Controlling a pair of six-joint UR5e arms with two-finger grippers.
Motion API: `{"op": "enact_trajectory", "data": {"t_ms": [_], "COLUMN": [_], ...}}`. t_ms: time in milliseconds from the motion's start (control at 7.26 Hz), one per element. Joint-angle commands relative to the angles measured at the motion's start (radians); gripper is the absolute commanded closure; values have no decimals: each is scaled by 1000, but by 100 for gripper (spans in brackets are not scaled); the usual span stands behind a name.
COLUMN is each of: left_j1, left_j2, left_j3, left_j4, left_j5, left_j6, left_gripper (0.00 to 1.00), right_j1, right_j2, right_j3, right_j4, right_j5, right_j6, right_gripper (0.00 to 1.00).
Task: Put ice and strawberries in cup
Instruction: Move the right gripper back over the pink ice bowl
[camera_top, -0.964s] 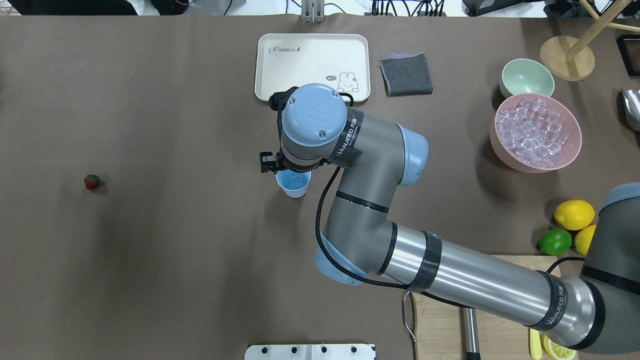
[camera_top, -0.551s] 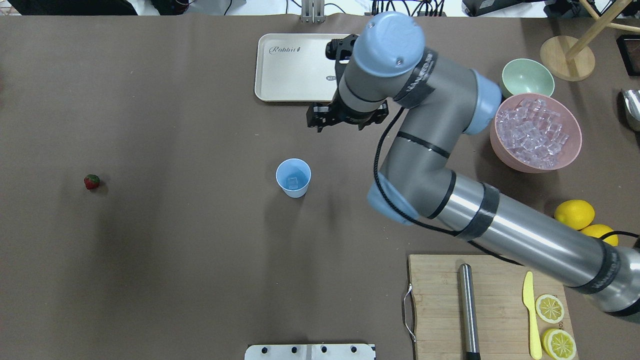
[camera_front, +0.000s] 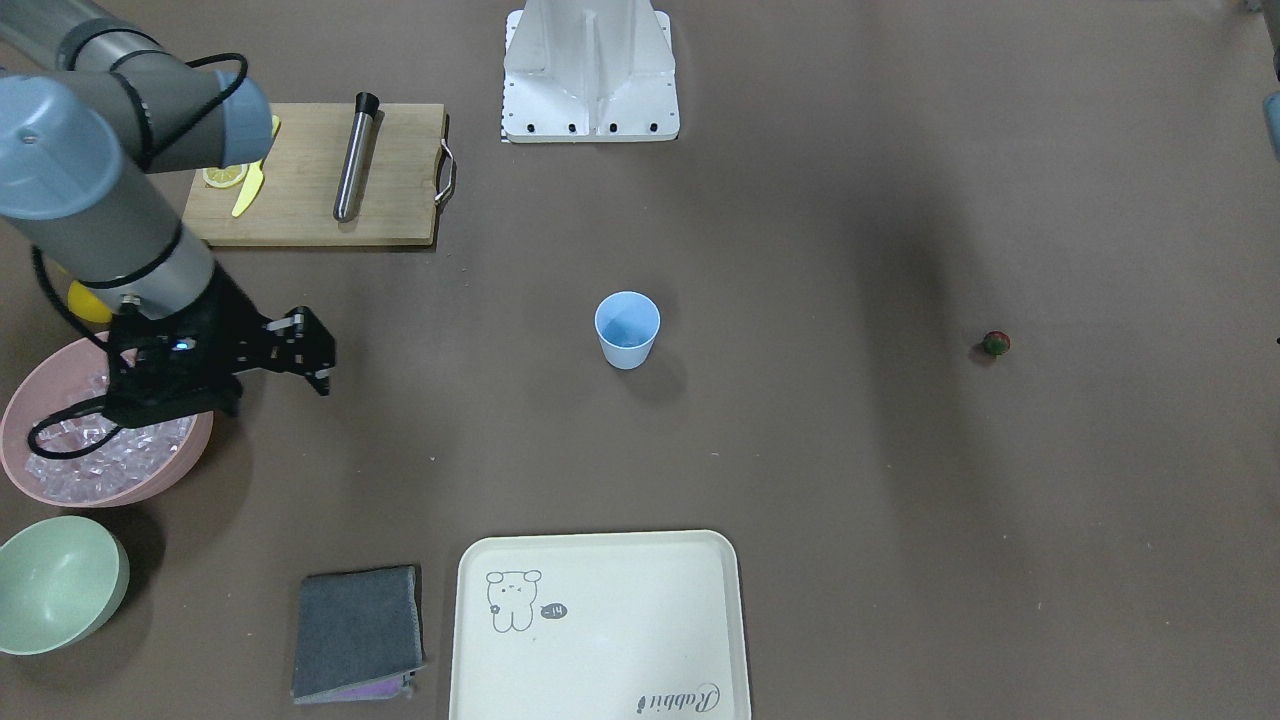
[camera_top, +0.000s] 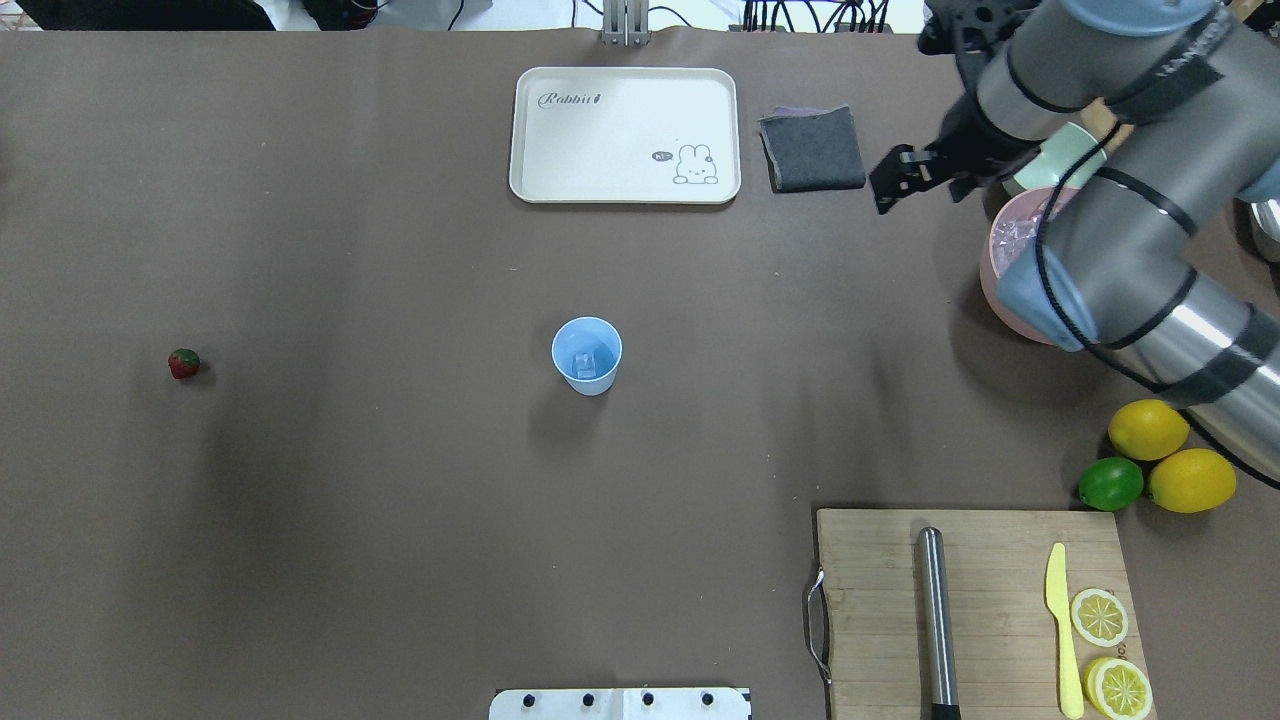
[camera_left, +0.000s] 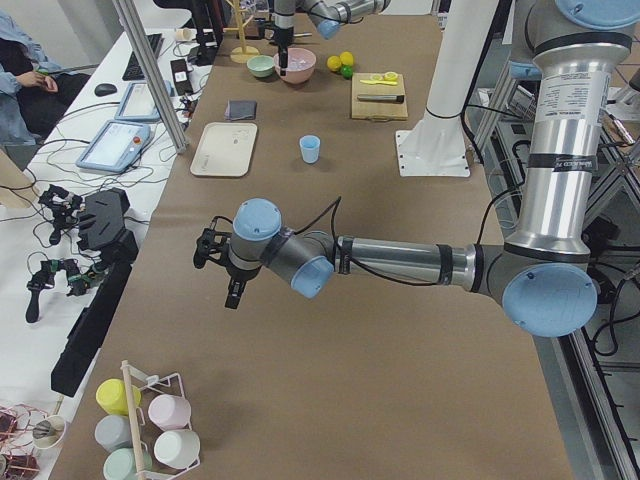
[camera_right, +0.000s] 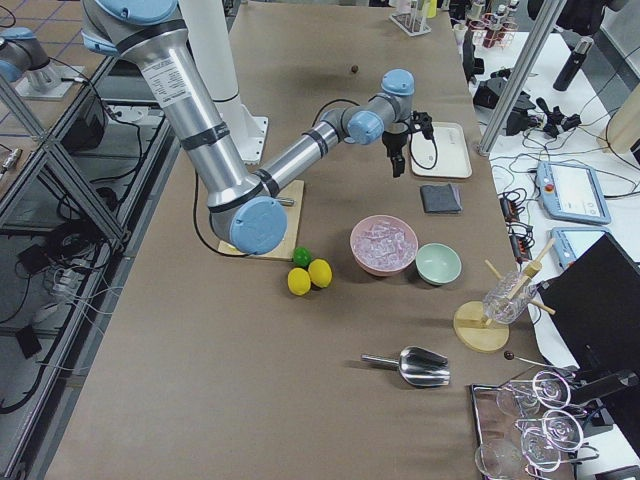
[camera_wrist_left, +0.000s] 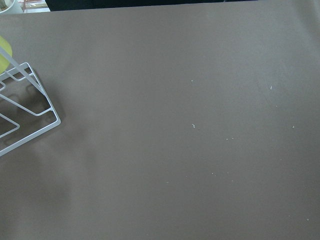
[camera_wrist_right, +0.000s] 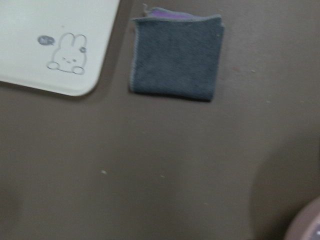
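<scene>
Ice (camera_front: 95, 462) heaped in pink bowl (camera_front: 120, 492) just beside right tool (camera_top: 893, 180), cup (camera_top: 586, 356) well apart from it toward mid-desk.

Hangs above bare desk (camera_top: 400, 520) between grey cloth (camera_top: 811, 148) and the bowl, fingers looking apart, nothing held. Probably needs only a short shift outward, away from the cup, and down onto the pile for more cubes; no long axis to line up on such small blocks. Cup upright, one clear cube inside. Strawberry (camera_top: 183, 363) far beyond the cup from this tool, judged nearer left tool (camera_left: 222, 262), so likely the left arm's pick; cannot tell whether that one stands apart or together.
</scene>
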Motion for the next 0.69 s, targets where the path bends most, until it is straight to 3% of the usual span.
{"op": "enact_trajectory", "data": {"t_ms": [0,138,275,413,551], "left_j1": [11,11,11,11,11], "left_j2": [-2,-8,-11,-13,-14], "left_j3": [5,5,0,-1,-1], "left_j4": [-15,-13,-13,-13,-13], "left_j5": [1,1,1,1,1], "left_j6": [-13,-15,-16,-16,-16], "left_gripper": [3,3,3,3,3], "right_j1": [109,137,142,139,131], "right_j2": [-197,-275,-308,-301,-296], "right_j3": [46,42,33,4,-57], "right_j4": [8,16,21,24,101], "right_j5": [87,80,74,58,45], "right_j6": [-206,-351,-383,-382,-380], "right_gripper": [10,9,9,8,7]}}
